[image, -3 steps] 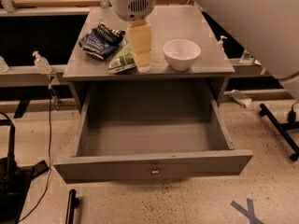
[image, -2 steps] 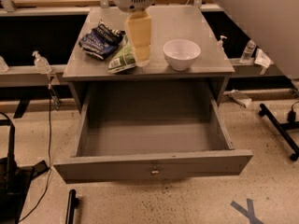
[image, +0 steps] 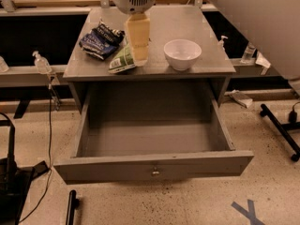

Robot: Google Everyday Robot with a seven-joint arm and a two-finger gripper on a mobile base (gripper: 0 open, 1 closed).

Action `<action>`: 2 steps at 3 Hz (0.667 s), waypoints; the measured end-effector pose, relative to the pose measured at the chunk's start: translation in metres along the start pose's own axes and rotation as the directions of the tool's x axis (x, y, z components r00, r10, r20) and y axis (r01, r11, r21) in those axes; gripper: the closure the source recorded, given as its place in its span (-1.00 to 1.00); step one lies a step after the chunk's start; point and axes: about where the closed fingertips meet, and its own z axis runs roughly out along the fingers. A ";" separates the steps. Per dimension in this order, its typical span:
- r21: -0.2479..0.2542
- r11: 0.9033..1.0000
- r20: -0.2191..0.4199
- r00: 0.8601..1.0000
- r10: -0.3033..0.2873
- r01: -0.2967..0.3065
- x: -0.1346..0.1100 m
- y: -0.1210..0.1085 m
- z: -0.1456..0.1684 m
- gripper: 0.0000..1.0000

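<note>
The grey metal cabinet [image: 187, 22], its open drawer [image: 154, 165], the crumpled blue snack bag [image: 101, 40] and the white round bowl [image: 182, 54] lie as before. My yellowish pincer [image: 137, 60] has drawn slightly back over the cabinet top, its tip by the small green snack bag [image: 119, 61] lying there. Whether it is wide or narrow I cannot tell.

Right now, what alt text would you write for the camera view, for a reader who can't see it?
The robot's gripper hangs down over a green bag on a grey cabinet top, with a blue snack bag on one side and a white bowl on the other. Below, the cabinet's drawer stands pulled open toward the camera.
</note>
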 end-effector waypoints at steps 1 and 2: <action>0.065 0.996 0.060 0.997 0.056 -0.059 0.014 -0.036 0.029 -1.00; 0.148 0.977 0.160 0.978 0.130 -0.154 0.019 -0.087 0.057 -1.00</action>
